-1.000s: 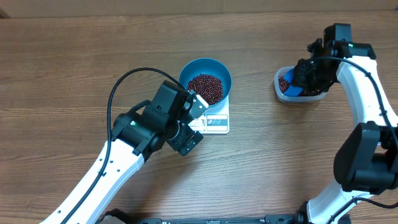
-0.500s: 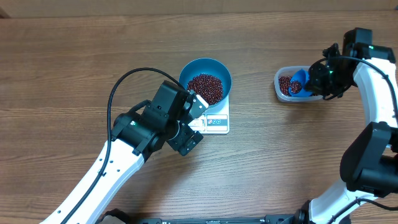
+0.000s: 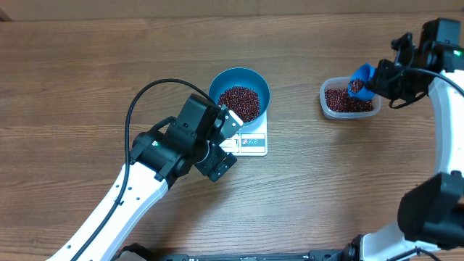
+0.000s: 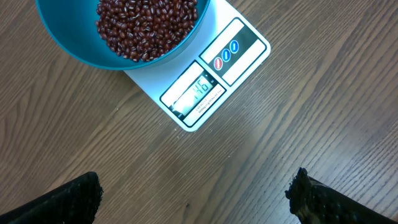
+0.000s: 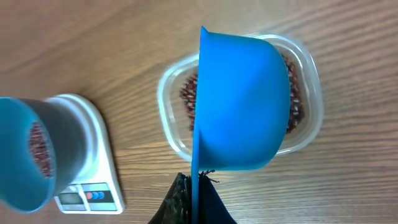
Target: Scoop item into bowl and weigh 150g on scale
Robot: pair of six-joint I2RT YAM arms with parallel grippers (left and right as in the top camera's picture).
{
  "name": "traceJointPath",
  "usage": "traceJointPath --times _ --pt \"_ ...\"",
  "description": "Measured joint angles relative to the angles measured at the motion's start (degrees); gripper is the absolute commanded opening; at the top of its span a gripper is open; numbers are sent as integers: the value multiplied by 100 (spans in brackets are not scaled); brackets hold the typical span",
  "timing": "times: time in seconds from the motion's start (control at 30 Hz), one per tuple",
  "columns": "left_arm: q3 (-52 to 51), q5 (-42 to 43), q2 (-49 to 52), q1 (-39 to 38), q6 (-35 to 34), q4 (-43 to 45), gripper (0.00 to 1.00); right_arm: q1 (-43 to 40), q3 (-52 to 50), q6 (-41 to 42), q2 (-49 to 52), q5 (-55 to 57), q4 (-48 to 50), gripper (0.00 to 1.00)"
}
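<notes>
Right end effector [image 3: 382,79] clamping scoop [image 3: 360,80] over tub [image 3: 326,104] of beans [image 3: 344,100], left end effector [image 3: 226,143] splayed beside scale [image 3: 254,143] bearing bowl [image 3: 239,72]

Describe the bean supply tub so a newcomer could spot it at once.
On the brown wooden table, look to the right-arm side of the white square scale carrying the teal-blue bowl. There a clear rounded-rectangle plastic tub of red-brown beans sits on the wood, a small bright blue scoop above it. It alone is transparent.
</notes>
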Motion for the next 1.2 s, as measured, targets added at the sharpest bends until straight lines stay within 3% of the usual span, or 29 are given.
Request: traceJointPath --times 0.47,1.2 --pt "0 0 0 0 0 -2 99 151 35 -70 -323 -975 -68 4" --pt "0 0 0 0 0 -2 100 2426 35 -192 -323 -782 485 4"
